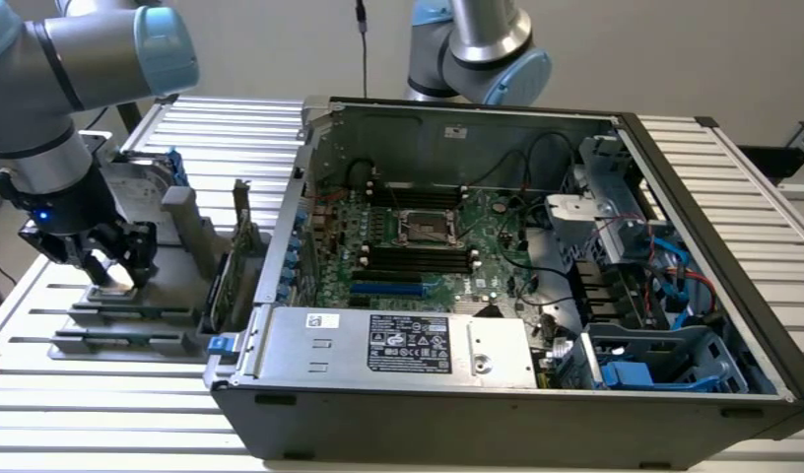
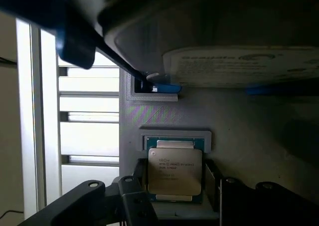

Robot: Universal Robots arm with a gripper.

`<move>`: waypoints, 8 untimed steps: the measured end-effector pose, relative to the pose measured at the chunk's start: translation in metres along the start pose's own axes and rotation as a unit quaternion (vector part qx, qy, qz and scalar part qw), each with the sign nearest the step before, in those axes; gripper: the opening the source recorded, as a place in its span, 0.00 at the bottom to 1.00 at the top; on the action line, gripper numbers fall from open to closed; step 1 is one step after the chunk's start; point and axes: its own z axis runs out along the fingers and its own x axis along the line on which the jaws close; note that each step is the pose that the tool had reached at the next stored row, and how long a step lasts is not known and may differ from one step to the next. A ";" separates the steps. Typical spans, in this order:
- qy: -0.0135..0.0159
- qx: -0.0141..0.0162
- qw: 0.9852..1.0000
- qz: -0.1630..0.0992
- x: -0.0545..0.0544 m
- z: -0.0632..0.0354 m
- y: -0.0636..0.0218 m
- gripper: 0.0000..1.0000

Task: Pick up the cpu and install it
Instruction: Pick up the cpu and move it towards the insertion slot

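The cpu (image 2: 174,168) is a small flat square chip. Its top is a silver-grey metal lid with a soft sheen, and a few lines of small dark print run across the upper half, too fine to read. A thin greenish edge of the board beneath shows along two opposite sides of the lid. It lies flat, lid up, in a shallow recess of a pale grey holder (image 2: 174,136).

The holder stands on the slatted metal tabletop (image 1: 87,414), on the exterior view's left of the open computer case (image 1: 507,414). The robot arm (image 1: 60,59) reaches down over the holder, and the hand (image 1: 110,276) is low over the chip with its black parts on either side of it. I cannot tell whether the hand is gripping the cpu or merely standing open around it; the chip sits level in its recess.

In the wrist view a large silver hard drive (image 2: 239,66) with a pale label sits in a blue bracket (image 2: 159,88) just beyond the holder. Inside the case the motherboard's square socket (image 1: 420,229) lies well apart from the cpu, with the power supply (image 1: 402,340) at the near edge of the case
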 end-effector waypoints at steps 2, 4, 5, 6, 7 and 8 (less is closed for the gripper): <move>0.000 0.000 1.000 0.000 0.000 -0.0001 0.0000 0.55; 0.000 0.000 1.000 0.000 0.000 -0.0009 0.0001 0.55; 0.000 0.000 1.000 0.000 0.000 -0.0019 0.0000 0.55; 0.000 0.000 1.000 0.000 0.000 -0.0035 0.0000 0.55; 0.000 0.000 1.000 0.000 0.000 -0.0059 0.0000 0.55; 0.000 0.000 1.000 0.000 0.000 -0.0089 0.0000 0.55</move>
